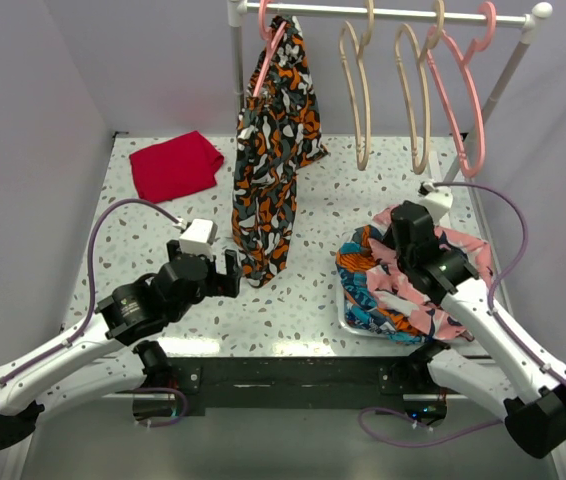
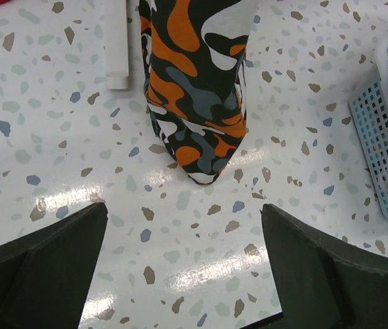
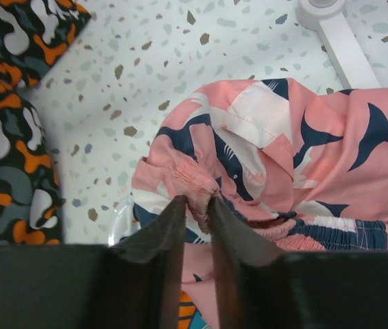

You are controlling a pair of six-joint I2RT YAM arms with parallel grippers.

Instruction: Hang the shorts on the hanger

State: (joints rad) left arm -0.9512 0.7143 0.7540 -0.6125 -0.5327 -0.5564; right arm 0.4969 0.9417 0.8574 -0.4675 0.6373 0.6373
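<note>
The pink shorts [image 3: 304, 137] with a navy-and-white print lie crumpled on top of a pile [image 1: 463, 250] at the right of the table. My right gripper [image 3: 197, 202] is shut on a bunched fold of their pink elastic waistband; from above, the gripper [image 1: 403, 260] points forward and slightly down at the pile. Two beige hangers hang from the rail at the back, one [image 1: 358, 100] left of the other [image 1: 418, 100]. My left gripper [image 1: 205, 268] stands open over the bare table, nothing between its fingers [image 2: 184, 209], just short of a hanging garment's hem.
An orange-black-white garment [image 1: 273, 170] hangs from a pink hanger down to the table [image 2: 197, 89]. A blue-orange cloth [image 1: 368, 290] lies under the shorts in a white mesh basket [image 2: 386, 157]. A red cloth [image 1: 175, 165] lies back left. A pink hanger hangs at the rail's [image 1: 393, 12] right end.
</note>
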